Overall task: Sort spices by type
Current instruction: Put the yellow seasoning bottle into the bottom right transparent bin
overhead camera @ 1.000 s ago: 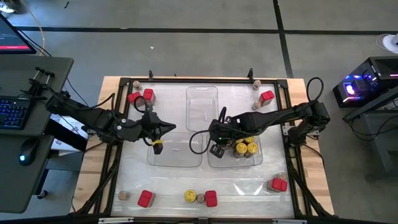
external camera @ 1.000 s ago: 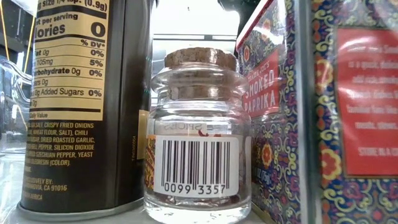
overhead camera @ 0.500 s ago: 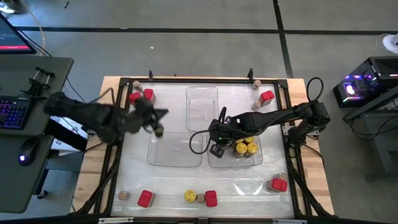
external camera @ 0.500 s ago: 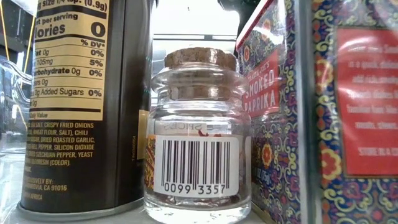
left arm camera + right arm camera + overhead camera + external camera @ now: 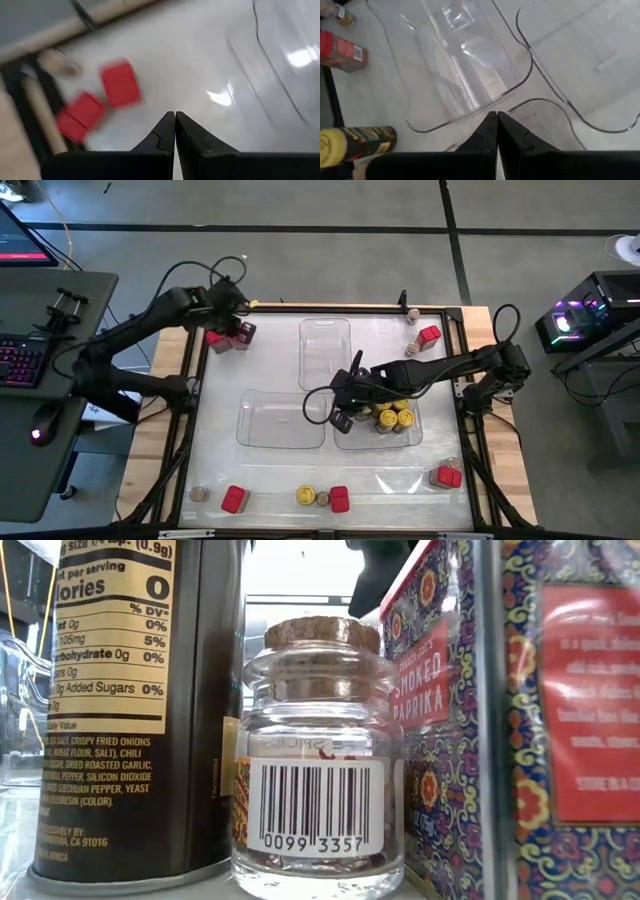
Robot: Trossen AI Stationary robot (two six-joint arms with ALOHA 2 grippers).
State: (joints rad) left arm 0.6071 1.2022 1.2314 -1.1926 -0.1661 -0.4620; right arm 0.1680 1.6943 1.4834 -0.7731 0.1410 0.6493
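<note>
A small clear glass jar (image 5: 318, 755) with a cork stopper and a barcode label stands close before the camera. Just beside it on one side rises a tall dark jar (image 5: 135, 705) printed with nutrition facts; on the other, a patterned smoked paprika tin (image 5: 500, 720). A dark shape (image 5: 378, 568) hangs above the cork.

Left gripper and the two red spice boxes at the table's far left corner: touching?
Apart. In the left wrist view, the shut left gripper is empty, with bare table between it and both red boxes.
</note>
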